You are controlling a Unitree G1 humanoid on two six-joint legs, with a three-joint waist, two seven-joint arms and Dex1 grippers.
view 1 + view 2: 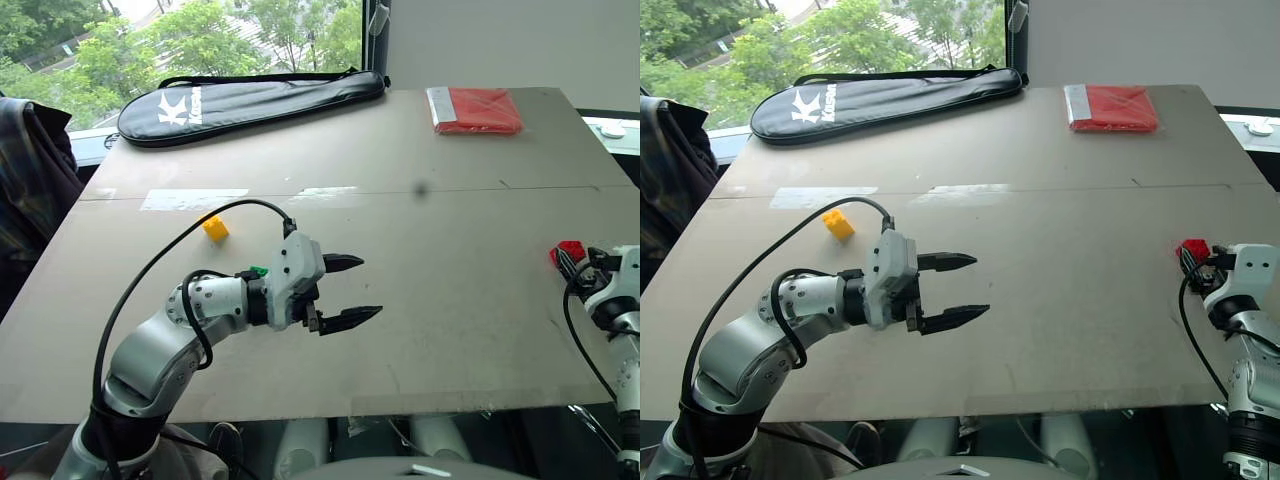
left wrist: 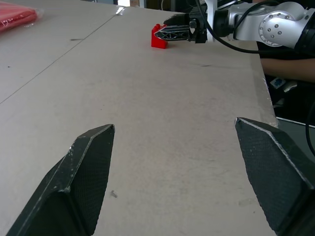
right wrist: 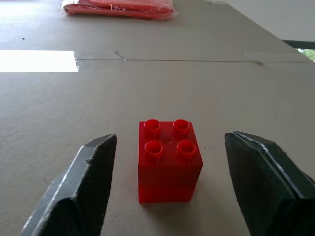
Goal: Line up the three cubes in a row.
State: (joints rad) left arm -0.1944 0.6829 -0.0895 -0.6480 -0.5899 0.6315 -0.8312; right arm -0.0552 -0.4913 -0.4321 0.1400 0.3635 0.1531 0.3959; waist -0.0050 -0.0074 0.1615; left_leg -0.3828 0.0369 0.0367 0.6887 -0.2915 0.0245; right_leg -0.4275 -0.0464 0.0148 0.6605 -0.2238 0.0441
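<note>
You had the left gripper (image 1: pixel 346 291) held above the grey board's (image 1: pixel 450 260) near half, jaws wide apart and empty. Beside its wrist lay the small green plastic brick (image 1: pixel 258 271), largely hidden. By the right edge, the right gripper (image 3: pixel 167 189) straddled the red studded plastic brick (image 3: pixel 169 160), fingers apart on either side, not touching. Farther back on the left sat the yellow plastic brick (image 1: pixel 215 228).

Red cube (image 3: pixel 169 160): four studs up, upright, flat on the table (image 1: pixel 450 250) near its right edge. Yellow cube (image 1: pixel 215 228): upright, left half of the table, well apart from red. Green cube (image 1: pixel 259 270): nearer the front edge than yellow, mostly hidden.
</note>
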